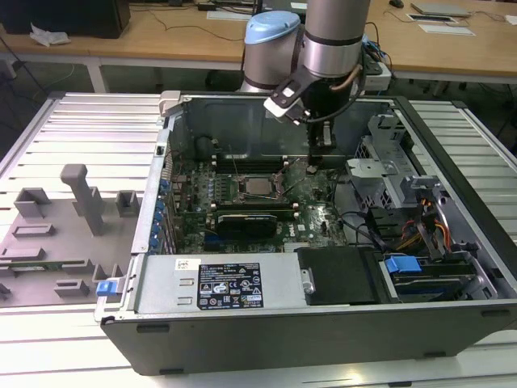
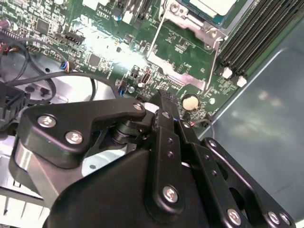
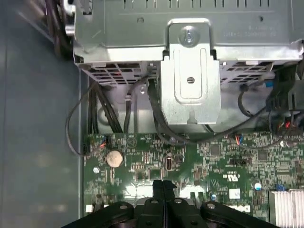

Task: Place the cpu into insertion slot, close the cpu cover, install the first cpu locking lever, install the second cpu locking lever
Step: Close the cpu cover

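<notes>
While the cpu (image 1: 259, 187) lies seated under the cpu cover (image 2: 191, 21), your gripper (image 3: 164, 186), to the exterior view's right, is clenched empty; levers likely pending.

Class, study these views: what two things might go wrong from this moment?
1. The gripper hangs low over the green board, close to the coin battery; a drop could strike it.
2. Loose black cables run beside the board's edge; a sideways move might snag them.
</notes>
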Controlling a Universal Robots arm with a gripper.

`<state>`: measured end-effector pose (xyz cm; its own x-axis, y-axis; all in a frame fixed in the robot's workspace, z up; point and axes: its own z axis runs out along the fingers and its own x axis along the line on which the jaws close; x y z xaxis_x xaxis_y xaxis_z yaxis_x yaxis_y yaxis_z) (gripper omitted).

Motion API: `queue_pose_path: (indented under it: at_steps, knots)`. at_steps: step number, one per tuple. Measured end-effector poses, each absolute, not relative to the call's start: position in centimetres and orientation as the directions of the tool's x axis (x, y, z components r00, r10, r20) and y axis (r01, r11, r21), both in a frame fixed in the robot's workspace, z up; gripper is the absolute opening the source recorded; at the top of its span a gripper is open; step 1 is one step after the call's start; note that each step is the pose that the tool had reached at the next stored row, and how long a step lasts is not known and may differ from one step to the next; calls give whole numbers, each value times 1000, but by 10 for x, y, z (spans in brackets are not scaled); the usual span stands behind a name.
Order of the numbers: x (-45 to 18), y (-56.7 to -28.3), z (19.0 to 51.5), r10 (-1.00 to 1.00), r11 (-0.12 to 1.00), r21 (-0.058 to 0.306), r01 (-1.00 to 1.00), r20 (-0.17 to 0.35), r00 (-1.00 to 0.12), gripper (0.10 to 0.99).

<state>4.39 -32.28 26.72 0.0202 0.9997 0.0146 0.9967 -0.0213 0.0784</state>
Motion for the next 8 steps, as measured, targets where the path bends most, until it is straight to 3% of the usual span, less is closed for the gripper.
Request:
queue_pose_path:
  at_steps: [8]
  knots:
    - [46, -323, 249, 1000, -21, 62, 998, 14, 21, 106]
